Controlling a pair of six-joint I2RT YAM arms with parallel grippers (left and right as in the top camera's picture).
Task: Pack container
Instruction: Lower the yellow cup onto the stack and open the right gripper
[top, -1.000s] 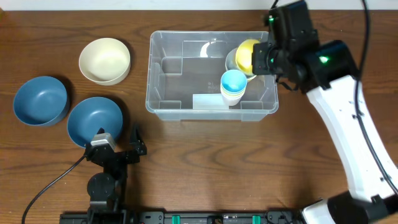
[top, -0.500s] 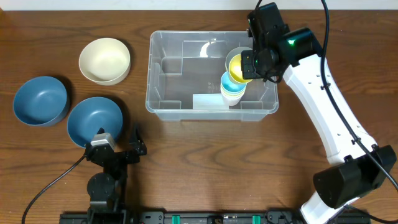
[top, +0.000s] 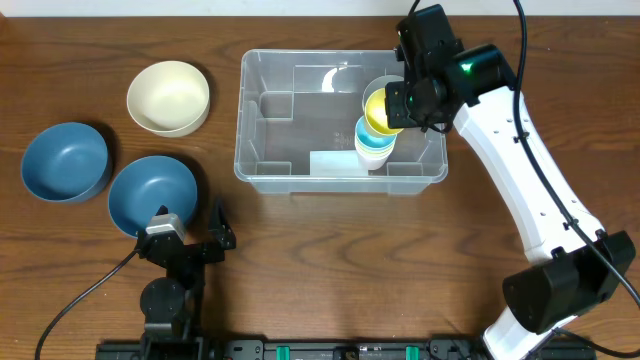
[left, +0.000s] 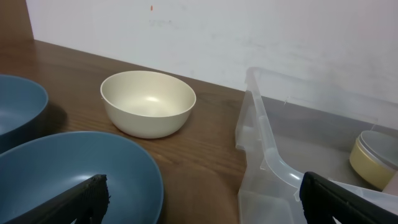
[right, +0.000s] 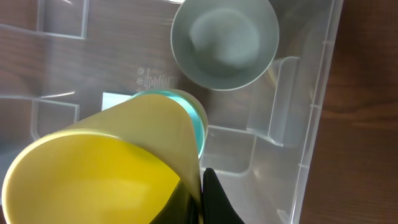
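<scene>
The container (top: 300, 130), a large clear bin, stands mid-table. Inside its right end are a grey bowl (top: 383, 86) and a stack of white and light-blue cups (top: 374, 147). My right gripper (top: 402, 104) is shut on the rim of a yellow cup (top: 379, 110), which hangs tilted just above that stack. In the right wrist view the fingertips (right: 211, 202) pinch the yellow cup's wall (right: 106, 168) over the teal cup (right: 198, 124). My left gripper (top: 192, 224) rests open at the front left, beside a blue bowl (top: 150, 192), with nothing between its fingers (left: 81, 199).
A cream bowl (top: 168, 96) and a second blue bowl (top: 65, 160) sit left of the container. The left wrist view shows the cream bowl (left: 148, 102), the near blue bowl (left: 74, 174) and the container's corner (left: 267, 155).
The right arm lowered the yellow cup, from over the grey bowl to just above the cup stack, then held still. The left arm has not moved.
</scene>
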